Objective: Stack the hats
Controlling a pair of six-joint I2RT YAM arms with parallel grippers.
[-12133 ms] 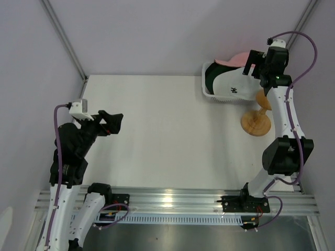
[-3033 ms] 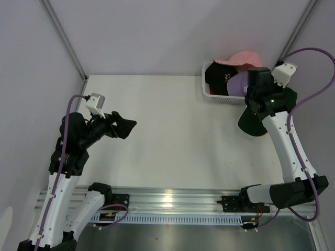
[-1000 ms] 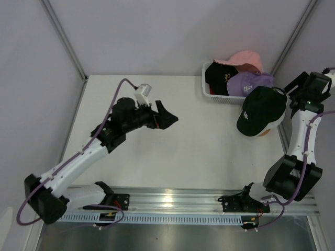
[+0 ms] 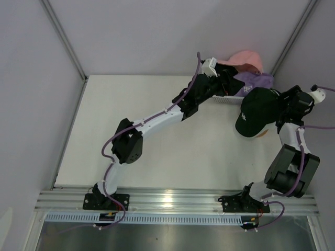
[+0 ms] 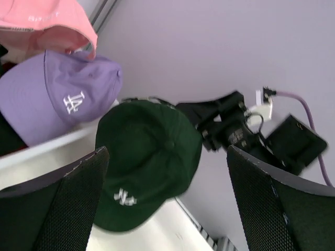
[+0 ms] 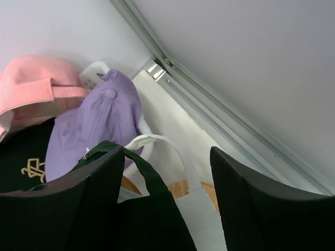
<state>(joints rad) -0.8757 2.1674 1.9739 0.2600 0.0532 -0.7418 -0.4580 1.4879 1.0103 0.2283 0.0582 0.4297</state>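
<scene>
Two spread hands, left hand [image 5: 166, 150] stretched across to basket [image 5: 47, 145], right hand [image 6: 166, 151] behind green cap [image 4: 256, 112]

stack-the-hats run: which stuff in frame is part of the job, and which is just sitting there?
Job:
- green cap, sitting on the stand
- lavender cap
- pink cap
- black cap

Just there:
- white basket
- wooden stand
</scene>
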